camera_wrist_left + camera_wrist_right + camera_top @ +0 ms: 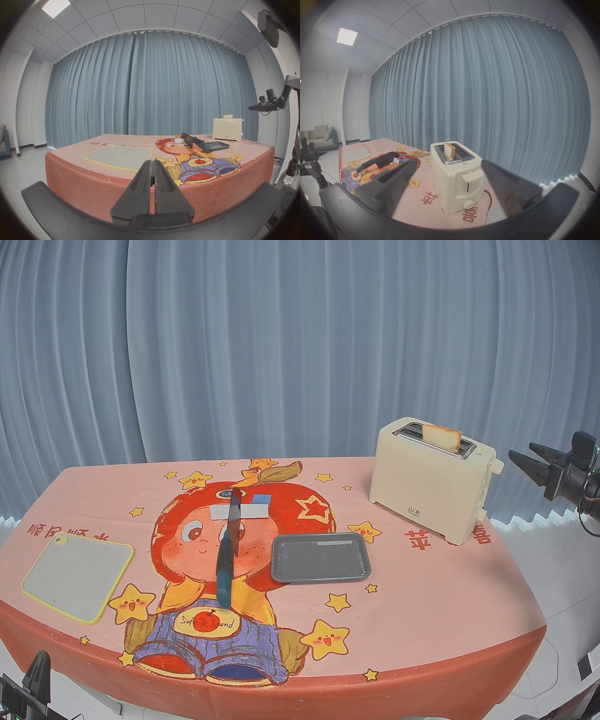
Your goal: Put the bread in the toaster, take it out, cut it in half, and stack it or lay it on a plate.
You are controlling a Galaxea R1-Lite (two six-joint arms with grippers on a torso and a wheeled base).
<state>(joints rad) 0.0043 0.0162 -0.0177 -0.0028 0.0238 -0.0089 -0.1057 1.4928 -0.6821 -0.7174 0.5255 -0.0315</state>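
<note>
A bread slice [441, 437] is standing in the toaster [431, 490] at far right. The right gripper [520, 451] is hanging released right of it; the left gripper [153, 164] is sitting clenched, empty.

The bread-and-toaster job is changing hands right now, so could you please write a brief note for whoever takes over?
Left gripper shut, empty, low off the table's near left corner. Right gripper open, empty, in the air right of the toaster.
Bread stands in the toaster slot, top sticking out. Knife lies mid-table, left of the grey tray; cutting board at the left.
Done: bread in the toaster. Left: take it out, halve it on the board, lay it on the tray.
</note>
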